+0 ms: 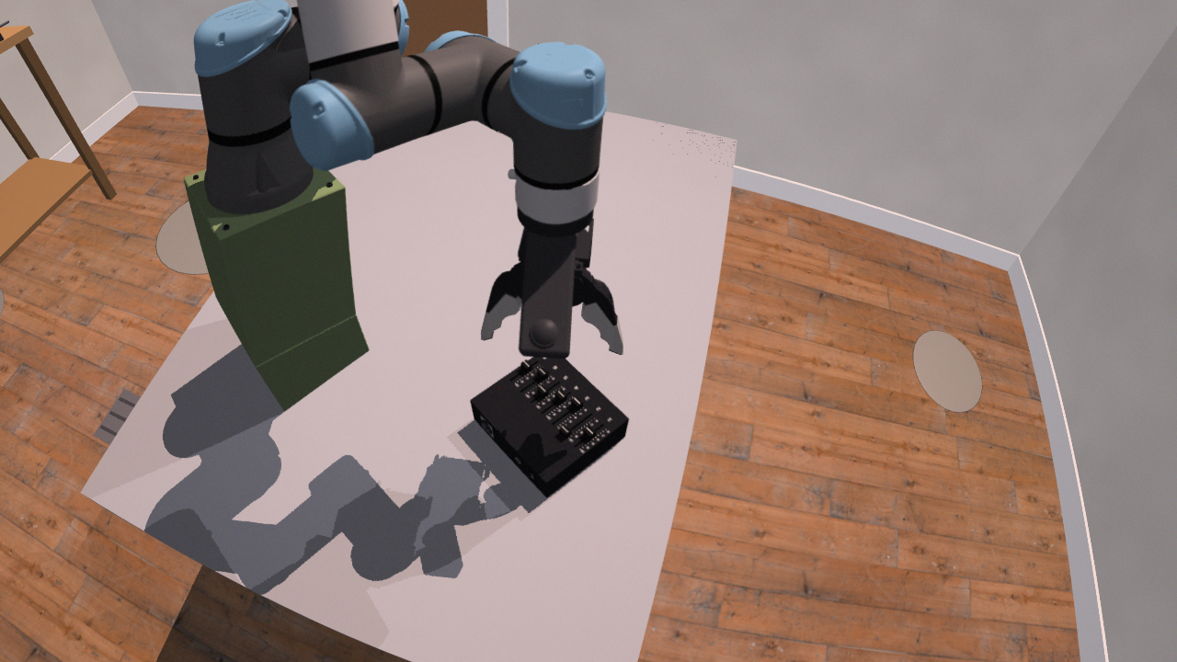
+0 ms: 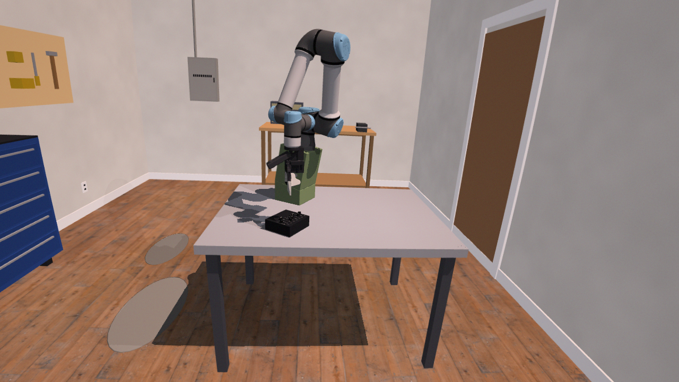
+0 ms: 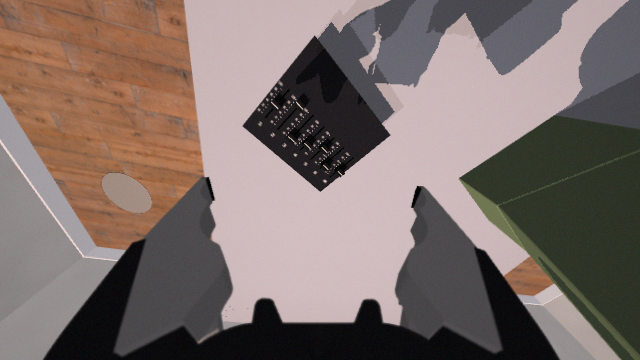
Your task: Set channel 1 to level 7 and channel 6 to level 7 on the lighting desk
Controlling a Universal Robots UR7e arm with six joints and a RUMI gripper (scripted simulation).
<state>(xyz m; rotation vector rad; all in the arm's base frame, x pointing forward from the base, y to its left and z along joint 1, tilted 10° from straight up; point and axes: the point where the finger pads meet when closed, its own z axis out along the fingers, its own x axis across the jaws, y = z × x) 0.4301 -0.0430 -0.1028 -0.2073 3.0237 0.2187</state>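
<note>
The lighting desk [image 1: 514, 436] [image 2: 288, 223] [image 3: 345, 100] is a black box lying turned at an angle on the table. Several small black faders stand in a row along one side of its top, at differing positions in their slots. One fader [image 3: 278, 102] is near one end of the row, another fader [image 3: 341, 171] at the opposite end. Channel numbers and levels are too small to read. My gripper [image 1: 552, 344] [image 2: 289, 192] [image 3: 315, 183] is open and empty. It hangs above the table beside the desk, clear of it. In the top view the wrist camera housing hides the desk's back corner.
The grey-pink table [image 1: 658, 246] [image 2: 380, 218] [image 3: 310, 270] carries the green pedestal [image 1: 288, 304] [image 2: 296, 195] [image 3: 565, 180] of the arm, to one side of the desk. The arm's shadow falls on the table beside the desk. A wooden bench [image 2: 319, 179] stands behind.
</note>
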